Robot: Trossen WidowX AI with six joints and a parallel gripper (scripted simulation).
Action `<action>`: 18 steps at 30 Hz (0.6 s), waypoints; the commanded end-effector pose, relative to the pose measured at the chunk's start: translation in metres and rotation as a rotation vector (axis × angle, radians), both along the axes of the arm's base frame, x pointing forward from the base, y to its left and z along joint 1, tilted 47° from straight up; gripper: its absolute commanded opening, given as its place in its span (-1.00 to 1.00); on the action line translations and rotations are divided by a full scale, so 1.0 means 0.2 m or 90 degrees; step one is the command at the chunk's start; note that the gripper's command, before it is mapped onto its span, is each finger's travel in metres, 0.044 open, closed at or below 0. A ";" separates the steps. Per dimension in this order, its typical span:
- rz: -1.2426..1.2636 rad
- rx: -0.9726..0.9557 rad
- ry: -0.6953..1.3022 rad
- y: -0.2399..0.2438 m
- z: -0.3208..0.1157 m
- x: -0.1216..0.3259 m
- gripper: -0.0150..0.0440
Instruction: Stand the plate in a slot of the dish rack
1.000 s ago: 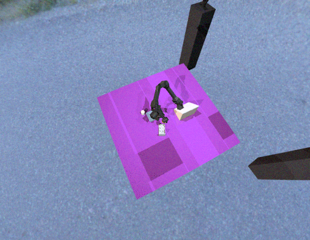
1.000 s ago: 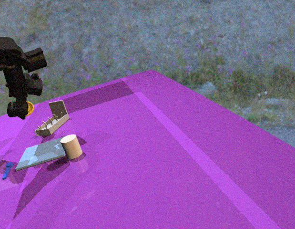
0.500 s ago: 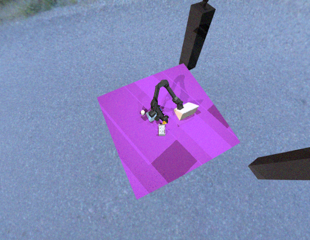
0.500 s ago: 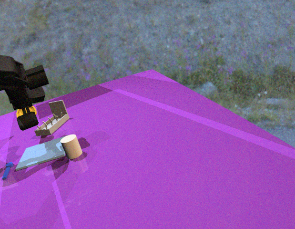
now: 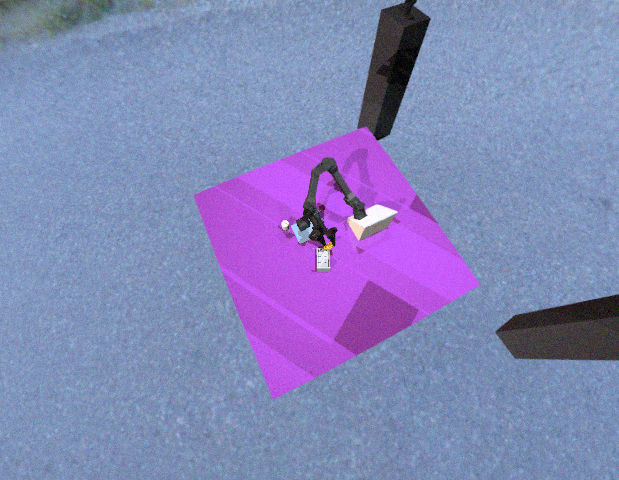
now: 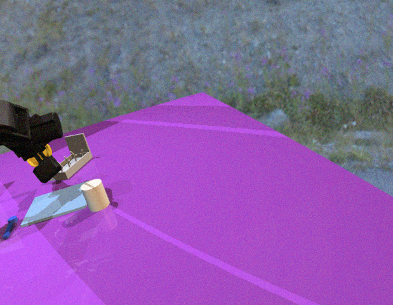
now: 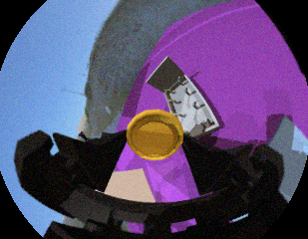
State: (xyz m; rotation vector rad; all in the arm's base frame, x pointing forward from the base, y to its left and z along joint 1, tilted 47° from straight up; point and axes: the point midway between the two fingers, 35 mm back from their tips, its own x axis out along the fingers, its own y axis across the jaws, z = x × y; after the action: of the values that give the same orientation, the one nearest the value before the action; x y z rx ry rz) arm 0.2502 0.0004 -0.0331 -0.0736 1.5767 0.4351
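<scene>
The yellow round plate [image 5: 328,246] [image 6: 47,150] [image 7: 154,135] is held off the table between the two black fingers. My gripper [image 5: 329,244] [image 6: 40,157] [image 7: 154,134] is shut on it by opposite sides of its rim. In the exterior view one finger hides the plate's middle, so its exact tilt is hard to tell. The dish rack [image 5: 322,269] [image 6: 80,165] [image 7: 211,116] is a pale tray with upright pegs and a tall grey panel at one end. The gripper and plate are close to the rack's other end, higher than the rack; the plate is not between the pegs.
A light blue board [image 5: 300,234] [image 6: 48,206] lies beside the rack, with a cream cylinder [image 5: 285,225] [image 6: 97,196] at its edge. A small blue object [image 6: 9,226] lies near the board. A large cream block [image 5: 377,221] [image 7: 130,185] stands near the arm.
</scene>
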 end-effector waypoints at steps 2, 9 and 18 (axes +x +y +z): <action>0.059 0.047 -0.060 -0.02 -0.01 -0.01 -0.49; 0.133 0.088 -0.148 -0.05 -0.01 -0.01 -0.49; 0.231 0.113 -0.276 -0.10 0.00 -0.01 -0.49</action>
State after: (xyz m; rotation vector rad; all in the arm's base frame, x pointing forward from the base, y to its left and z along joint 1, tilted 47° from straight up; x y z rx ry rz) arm 0.2498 -0.0172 -0.0345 -0.2516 1.1809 0.7409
